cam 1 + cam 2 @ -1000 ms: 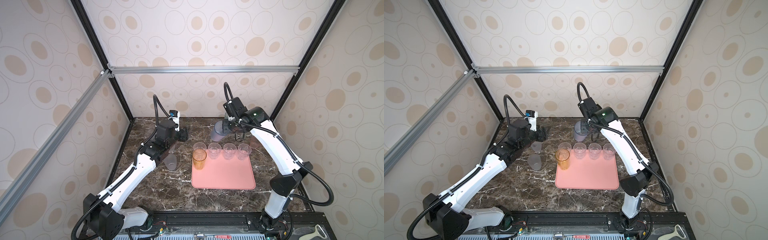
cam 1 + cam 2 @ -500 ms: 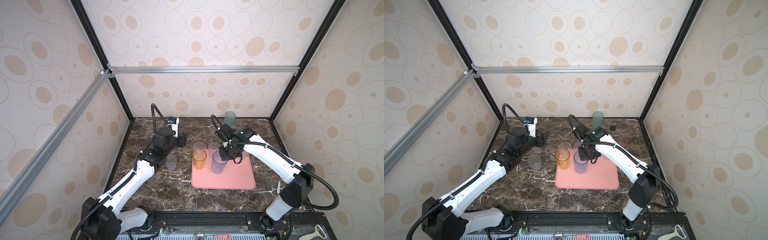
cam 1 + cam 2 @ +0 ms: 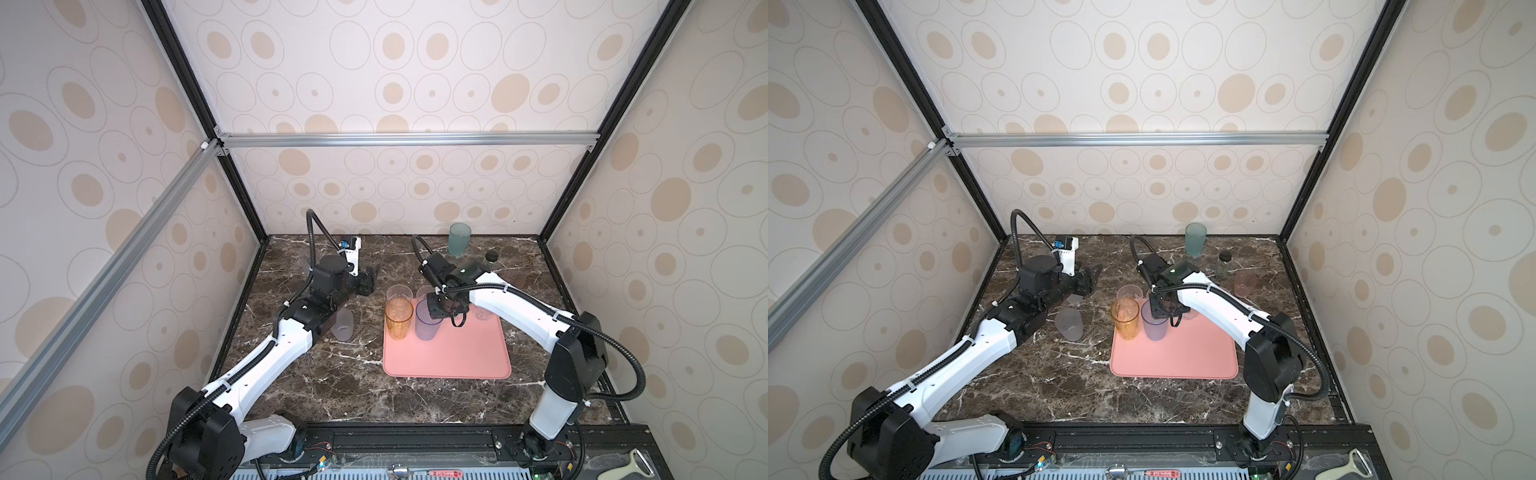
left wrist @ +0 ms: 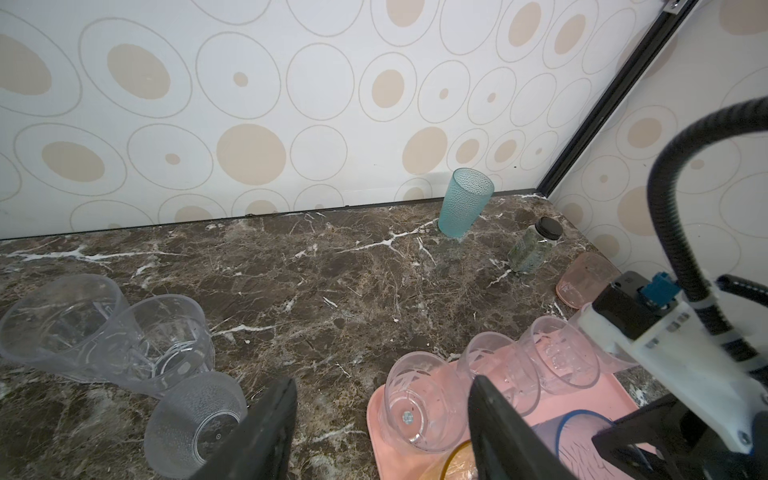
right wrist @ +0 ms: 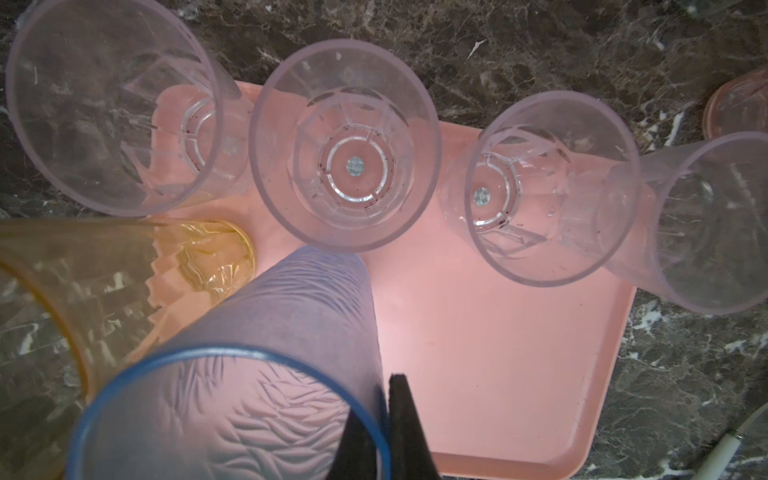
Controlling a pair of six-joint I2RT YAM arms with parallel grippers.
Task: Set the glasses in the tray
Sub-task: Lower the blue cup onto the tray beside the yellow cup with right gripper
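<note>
Patience matters: my right fingers (image 5: 405,424) pinch the rim of the blue-purple glass (image 5: 282,324), upright over the tray (image 5: 498,374) beside the amber glass (image 5: 104,270), so I should seat its base flat before releasing; my left fingers (image 4: 266,428) hang spread, empty.

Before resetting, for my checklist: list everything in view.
flat rectangular tray: one, salmon-pink, right of centre.
short faceted tumblers: six, clear, four along tray's far edge, two by left pincer.
tall patterned tumbler: one, amber, tray's left edge.
tall textured tumbler: one, blue-purple, beside amber.
frosted tumbler: one, whitish, left of tray.
tall dimpled tumbler: one, teal, far back.
small tumbler: one, pink, right of tray.
small black-lidded jar: one, clear, back right.
left pincer: black, open.
right pincer: black, shut on tall textured tumbler's rim.
</note>
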